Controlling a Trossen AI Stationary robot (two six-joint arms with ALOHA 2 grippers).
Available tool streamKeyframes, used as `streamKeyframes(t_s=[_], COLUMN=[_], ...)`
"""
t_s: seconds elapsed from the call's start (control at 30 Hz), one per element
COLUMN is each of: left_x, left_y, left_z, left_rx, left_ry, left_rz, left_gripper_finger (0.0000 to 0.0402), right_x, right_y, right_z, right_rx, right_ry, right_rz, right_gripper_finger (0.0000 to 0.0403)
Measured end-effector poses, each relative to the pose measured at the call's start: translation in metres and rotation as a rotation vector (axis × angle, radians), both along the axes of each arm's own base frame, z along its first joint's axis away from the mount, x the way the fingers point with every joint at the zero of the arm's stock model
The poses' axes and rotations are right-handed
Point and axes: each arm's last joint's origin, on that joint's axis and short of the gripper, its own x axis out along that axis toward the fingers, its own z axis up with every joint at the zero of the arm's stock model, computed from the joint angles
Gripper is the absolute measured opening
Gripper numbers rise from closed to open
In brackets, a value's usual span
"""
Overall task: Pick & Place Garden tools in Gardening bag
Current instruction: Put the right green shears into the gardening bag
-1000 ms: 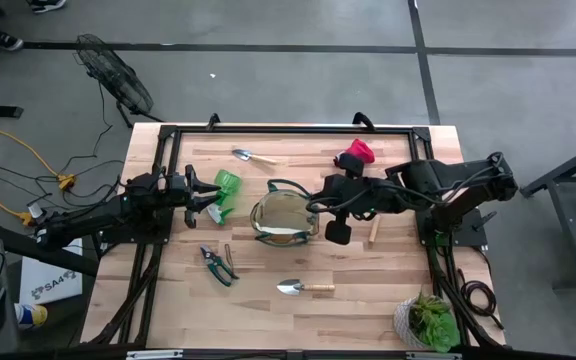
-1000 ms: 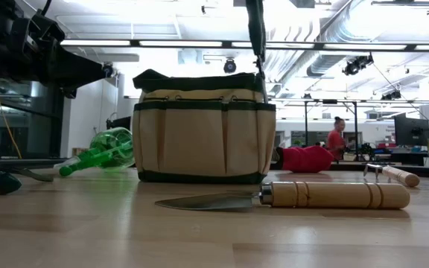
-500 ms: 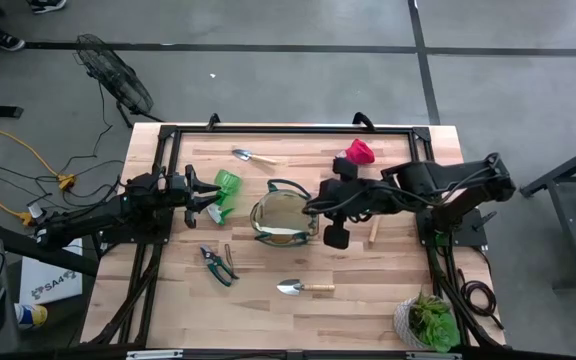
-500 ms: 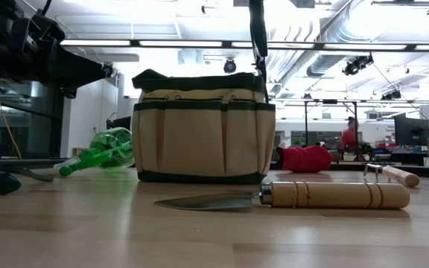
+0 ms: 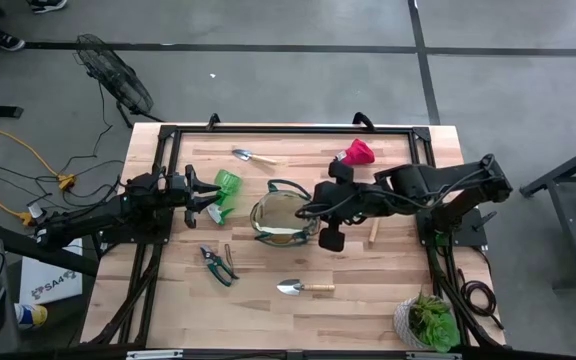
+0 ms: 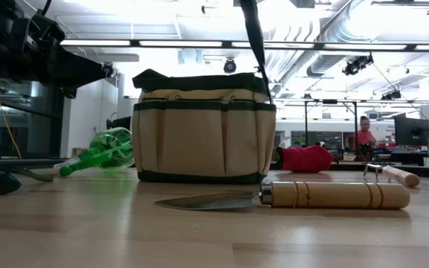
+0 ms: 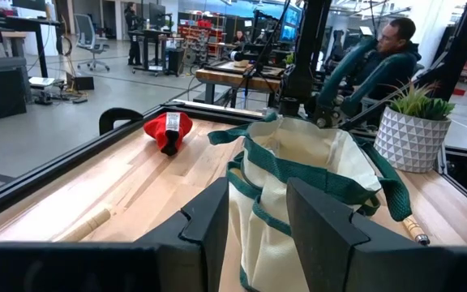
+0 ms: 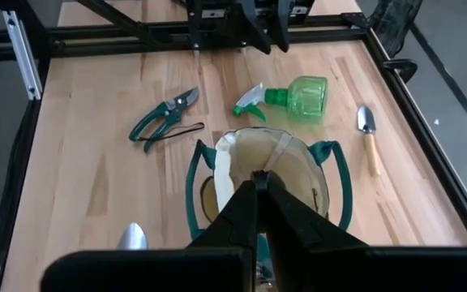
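over the middle of the wooden table (image 5: pixel 368 275), the right gripper (image 8: pixel 259 185) hangs above the open mouth of the gardening bag (image 5: pixel 284 220), its two dark fingers pressed together with nothing visible between them. at table height the bag (image 6: pixel 205 126) stands upright, khaki with dark green trim, and a dark strap runs up from its rim. beside the bag, the left gripper (image 5: pixel 211 196) waits with its fingers spread, just next to the green spray bottle (image 5: pixel 227 187) lying on its side. pruning shears (image 5: pixel 218 264) lie near the table's front, a trowel (image 5: pixel 304 288) rests well apart from the bag, and a second trowel (image 5: pixel 253 157) sits toward the far edge. a red piece (image 5: pixel 357 152) lies beyond the right arm. a potted plant (image 5: pixel 429 320) stands at the table's corner.
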Motion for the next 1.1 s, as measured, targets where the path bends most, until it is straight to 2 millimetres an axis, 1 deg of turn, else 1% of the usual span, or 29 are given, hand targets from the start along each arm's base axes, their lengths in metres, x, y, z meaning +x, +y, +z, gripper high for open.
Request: streamKeyframes(t_s=[0.3,0.43,0.57,0.83,0.9,1.1], left_x=[0.0,0.0,0.0,0.0,0.0,0.0], left_y=[0.0,0.0,0.0,0.0,0.0,0.0], left_z=[0.0,0.0,0.0,0.0,0.0,0.0], left_rx=[0.0,0.0,0.0,0.0,0.0,0.0], left_ry=[0.0,0.001,0.0,0.0,0.0,0.0], left_rz=[0.0,0.0,0.0,0.0,0.0,0.0], left_gripper_finger=[0.0124,0.0124,0.0124,0.0124,0.0124,0.0124], right_x=[0.005,0.003,-0.001,-0.004,-0.005,-0.004], right_y=[0.004,0.01,0.015,0.021,0.021,0.024], right_z=[0.007,0.006,0.004,0.003,0.002,-0.012], right_rx=[0.013,0.006,-0.019,-0.013,-0.011,-0.006], right_ry=[-0.091,-0.08,-0.07,-0.061,-0.05,-0.017], right_rz=[0.006,0.014,-0.016,-0.036,-0.042,-0.051], right_gripper_finger=[0.0005,0.0005,0.0005,0.0005,0.0005,0.0005])
